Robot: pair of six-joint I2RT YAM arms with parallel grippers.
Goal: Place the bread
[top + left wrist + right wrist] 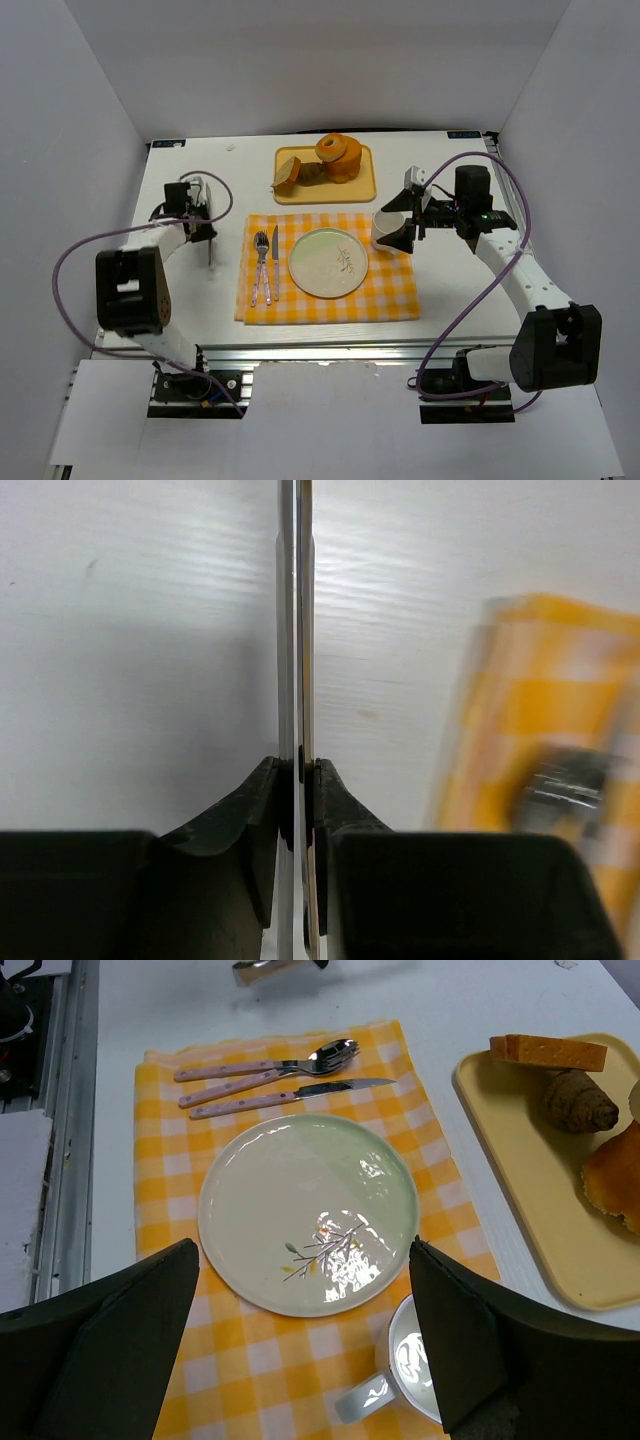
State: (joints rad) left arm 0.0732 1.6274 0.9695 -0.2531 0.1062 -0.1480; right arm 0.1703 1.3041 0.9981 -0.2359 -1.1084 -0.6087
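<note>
The bread (287,174) is a tan slice with a brown crust. It leans on edge at the left end of the yellow tray (300,194), and it also shows in the right wrist view (548,1052). My right gripper (410,226) is open and empty, hovering over the white mug (386,228) beside the pale green plate (328,262). In the right wrist view its gripper (302,1250) spans the plate's (250,1190) near edge. My left gripper (204,222) is at the left of the table, shut on thin metal tongs (297,630).
On the tray a dark brown lump (580,1100) and an orange ring-shaped piece (338,157) lie next to the bread. A yellow checked cloth (390,295) carries the plate, the mug and cutlery (264,265). White walls enclose the table.
</note>
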